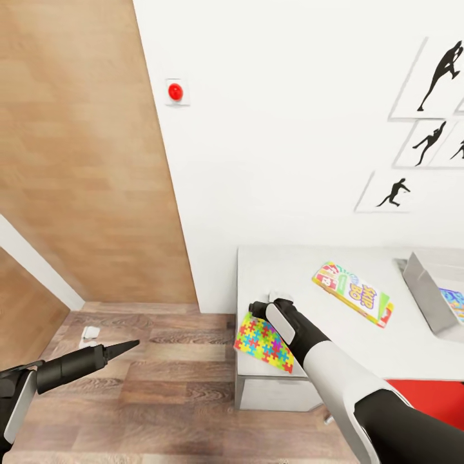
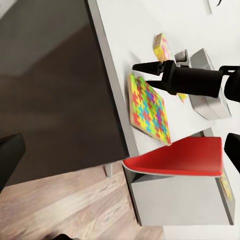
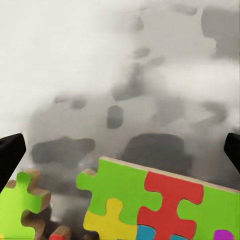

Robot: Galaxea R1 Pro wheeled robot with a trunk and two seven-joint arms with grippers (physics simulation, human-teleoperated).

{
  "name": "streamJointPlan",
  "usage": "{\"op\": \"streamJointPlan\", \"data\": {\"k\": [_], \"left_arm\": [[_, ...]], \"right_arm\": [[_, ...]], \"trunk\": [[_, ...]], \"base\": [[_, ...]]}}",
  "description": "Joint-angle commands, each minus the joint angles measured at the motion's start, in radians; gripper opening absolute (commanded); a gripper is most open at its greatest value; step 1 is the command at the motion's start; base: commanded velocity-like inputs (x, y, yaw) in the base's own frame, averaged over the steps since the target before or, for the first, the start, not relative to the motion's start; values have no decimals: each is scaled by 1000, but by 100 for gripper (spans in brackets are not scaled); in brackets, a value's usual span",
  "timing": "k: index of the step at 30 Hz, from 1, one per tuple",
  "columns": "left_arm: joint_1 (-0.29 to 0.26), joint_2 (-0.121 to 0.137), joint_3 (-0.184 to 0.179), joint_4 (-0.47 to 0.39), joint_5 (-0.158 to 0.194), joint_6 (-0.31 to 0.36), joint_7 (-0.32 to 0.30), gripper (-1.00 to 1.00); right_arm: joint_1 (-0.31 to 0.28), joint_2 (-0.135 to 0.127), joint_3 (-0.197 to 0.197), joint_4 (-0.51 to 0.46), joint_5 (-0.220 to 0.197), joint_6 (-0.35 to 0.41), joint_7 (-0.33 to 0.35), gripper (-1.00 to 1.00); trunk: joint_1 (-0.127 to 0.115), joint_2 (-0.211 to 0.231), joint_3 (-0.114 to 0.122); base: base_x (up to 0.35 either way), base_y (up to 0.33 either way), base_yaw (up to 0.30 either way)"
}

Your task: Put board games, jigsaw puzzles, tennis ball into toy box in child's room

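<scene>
A: Any lettering to read here?
B: One piece; the green-yellow game box on the white table carries big letters, turned away from the head camera; they look like SKIP BO, seen upside down.
A: Anything on the red button on the far wall?
B: No wording I can make out; the small print on the box is too blurred as well.

White wall, clean and evenly lit. A red round button on a white plate is mounted near the brown wood-panelled surface to its left. Four framed black athlete silhouettes hang at the right. Wood plank floor below, and a white upright strip between two panels of the wood.
</scene>
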Motion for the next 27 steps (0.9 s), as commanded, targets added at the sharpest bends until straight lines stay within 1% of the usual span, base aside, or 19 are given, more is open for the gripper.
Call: {"op": "streamJointPlan", "data": {"k": [1,8,22,27], "left_arm": [[-1,0,0,0,3,9,-2,100],[-1,-1,0,0,3,10,-1,100],[-1,-3,0,0,3,10,-1,100],[-1,-4,-1,0,3,10,-1,100]], "right_arm": [[0,-1,4,0,-24,2,-10,100],[0,-2,4,0,-24,2,-9,100],[0,-7,4,0,-24,2,-10,100],[0,-7,4,0,-24,2,-10,100]], "trunk": [[0,-2,-2],[0,-2,-2],[0,-2,-2],[0,-2,-2]], "base": [[-126,59,0],[-55,26,0],[-127,132,0],[-49,56,0]]}}
